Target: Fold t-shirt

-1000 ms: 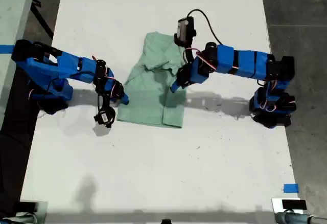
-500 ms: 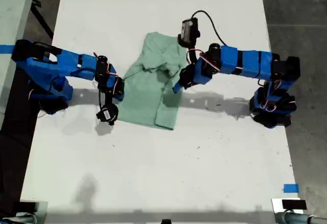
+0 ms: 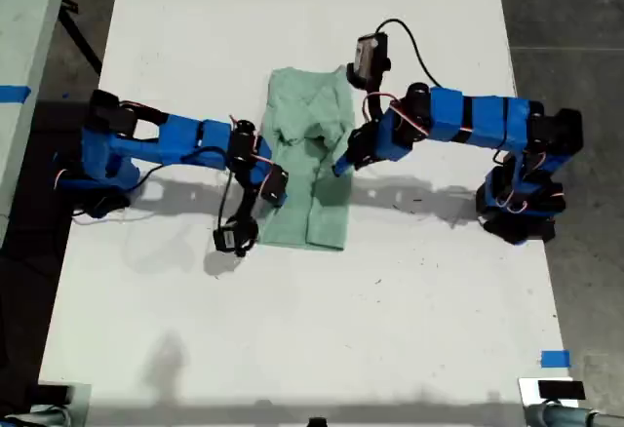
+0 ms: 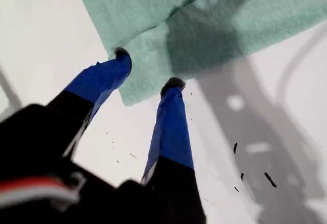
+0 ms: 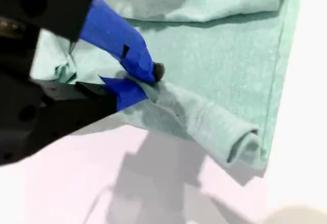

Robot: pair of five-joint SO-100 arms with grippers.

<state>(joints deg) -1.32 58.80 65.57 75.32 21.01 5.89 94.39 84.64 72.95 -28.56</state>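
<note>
Lying mid-table in the exterior view, the t-shirt (image 3: 310, 208) is soft pale mint cloth, unprinted, bunched into a narrow upright strip with rumpled folds near its far end. The table (image 3: 292, 329) under it is flat matte white, marked by arm shadows.

My second gripper (image 3: 270, 187), reaching in from the exterior view's left, is at the strip's left edge. In the second wrist view its blue jaws (image 5: 153, 78) are pressed together on a rolled ridge of the fabric (image 5: 219, 45), which shows a fine knit grain and a hemmed edge.

My first gripper (image 3: 338, 166), from the exterior view's right, hangs over the cloth's right edge. Its blue fingers (image 4: 148, 68) stand spread, dark tips just at the border of the cloth (image 4: 204, 24), gripping nothing.

Sleeves and neckline are lost in the folds. A blue shape is cut off at the edge of the first wrist view.
</note>
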